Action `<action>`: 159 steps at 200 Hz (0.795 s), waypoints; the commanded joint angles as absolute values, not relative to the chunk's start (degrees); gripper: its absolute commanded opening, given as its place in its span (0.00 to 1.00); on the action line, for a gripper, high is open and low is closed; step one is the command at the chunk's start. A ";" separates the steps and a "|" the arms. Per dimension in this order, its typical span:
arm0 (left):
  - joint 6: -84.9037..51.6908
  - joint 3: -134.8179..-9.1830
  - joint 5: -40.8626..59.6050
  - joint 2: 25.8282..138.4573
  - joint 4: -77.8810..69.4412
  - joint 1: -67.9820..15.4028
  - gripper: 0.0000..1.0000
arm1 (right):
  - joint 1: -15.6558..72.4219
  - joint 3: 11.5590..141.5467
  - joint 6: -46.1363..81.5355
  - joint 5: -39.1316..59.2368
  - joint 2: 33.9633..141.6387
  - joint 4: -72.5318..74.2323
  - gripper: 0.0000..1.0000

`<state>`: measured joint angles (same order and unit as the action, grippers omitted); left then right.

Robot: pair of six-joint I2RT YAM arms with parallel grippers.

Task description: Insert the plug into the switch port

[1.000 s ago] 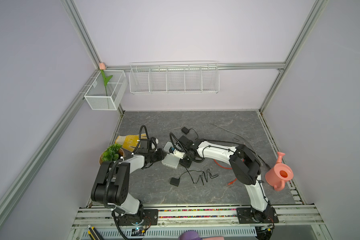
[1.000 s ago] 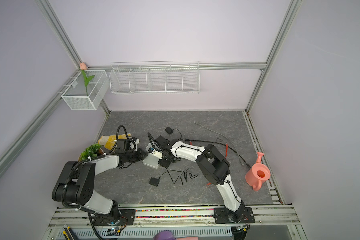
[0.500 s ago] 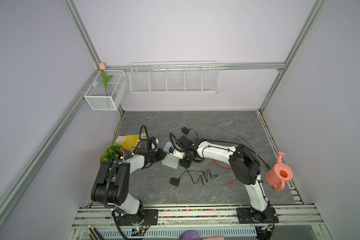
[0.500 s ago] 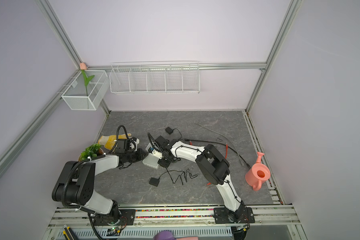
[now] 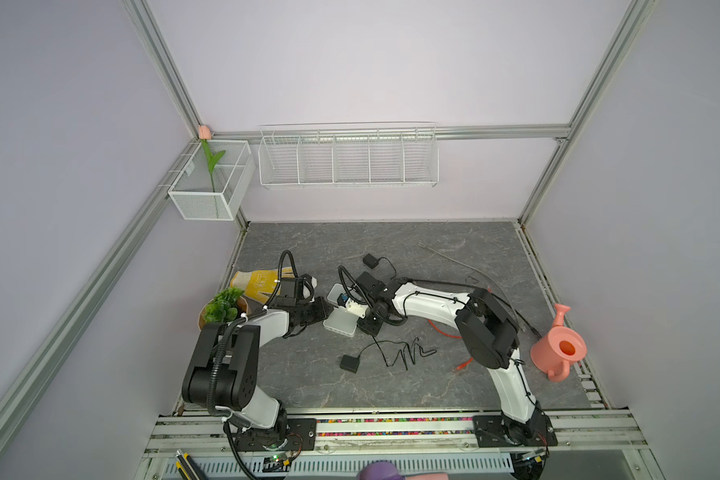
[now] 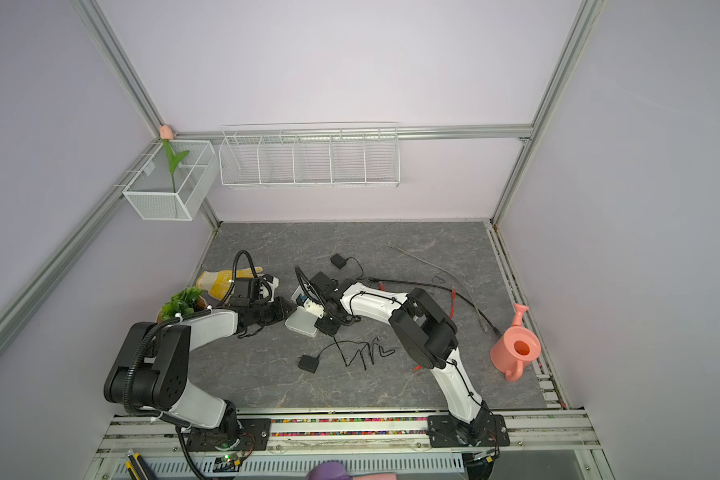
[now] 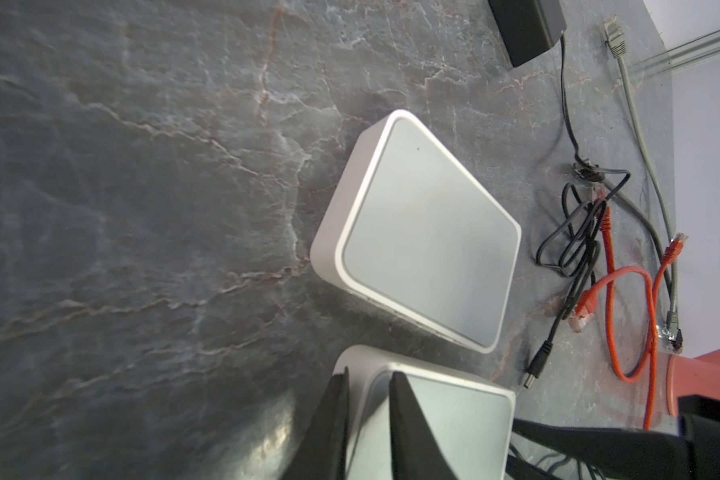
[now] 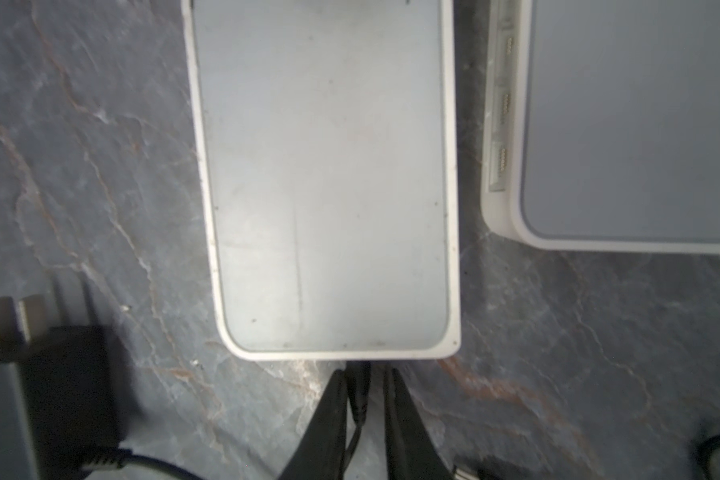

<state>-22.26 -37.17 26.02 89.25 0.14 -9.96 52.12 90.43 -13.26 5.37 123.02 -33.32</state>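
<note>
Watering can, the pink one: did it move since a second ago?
No. The pink watering can sits in the same spot as before, just as close to the rail along the table edge.

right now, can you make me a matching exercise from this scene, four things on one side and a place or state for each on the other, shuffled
Things:
1. watering can
2. glove
3. tulip
4. left claw

Places or states:
a. clamped on the edge of a white switch
b. standing in the mesh basket on the wall
c. by the right edge of the table
d. lying beside the potted plant

Pairs: 1-c, 2-d, 3-b, 4-a
</note>
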 commanded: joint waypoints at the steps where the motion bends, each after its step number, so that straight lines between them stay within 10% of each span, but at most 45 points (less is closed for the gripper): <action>1: -22.00 -37.27 27.07 89.43 0.00 -9.58 0.21 | 52.31 91.41 -13.07 5.20 124.47 -33.00 0.20; 159: -19.86 -38.36 27.95 90.03 1.80 -10.62 0.21 | 54.06 95.08 -14.65 3.18 126.64 -35.24 0.07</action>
